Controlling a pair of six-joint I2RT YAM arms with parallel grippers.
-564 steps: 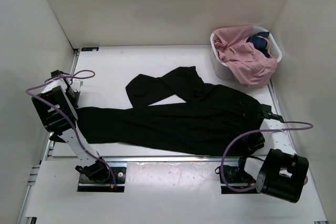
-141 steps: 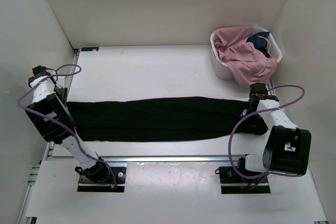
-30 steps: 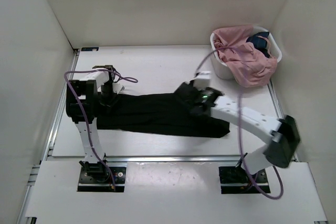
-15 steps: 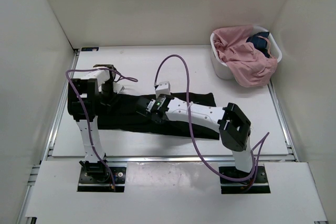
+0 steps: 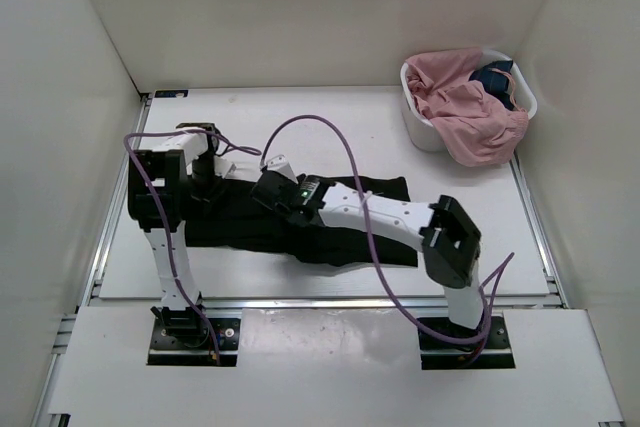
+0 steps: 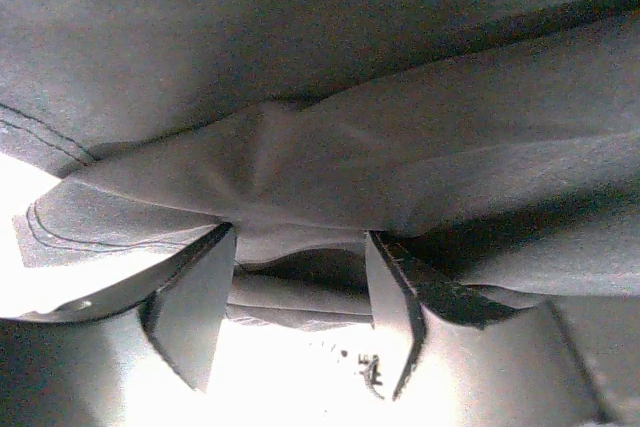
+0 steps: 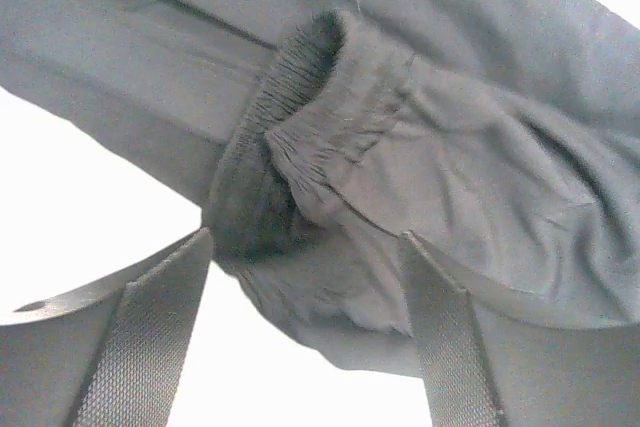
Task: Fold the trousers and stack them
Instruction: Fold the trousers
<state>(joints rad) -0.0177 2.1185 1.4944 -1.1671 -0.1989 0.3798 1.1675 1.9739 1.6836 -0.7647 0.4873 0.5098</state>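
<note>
The black trousers (image 5: 235,227) lie folded in a short band across the middle of the table. My right gripper (image 5: 268,192) reaches far left over them. In the right wrist view the gripper (image 7: 305,242) is open, and the elastic waistband (image 7: 300,97) lies slack between and beyond its fingers. My left gripper (image 5: 207,187) rests at the trousers' left end. Its fingers (image 6: 190,307) stand apart in the left wrist view, with a hemmed fold of cloth (image 6: 290,177) lying across their tips and not pinched.
A white basket (image 5: 420,130) holding pink clothes (image 5: 465,107) stands at the back right. The right arm (image 5: 390,217) lies across the trousers. White walls enclose the table on three sides.
My right arm swept left, carrying the waistband end over the legs, and the trousers are now shorter. Its jaws then opened and let the cloth go. The left gripper moved right and opened.
</note>
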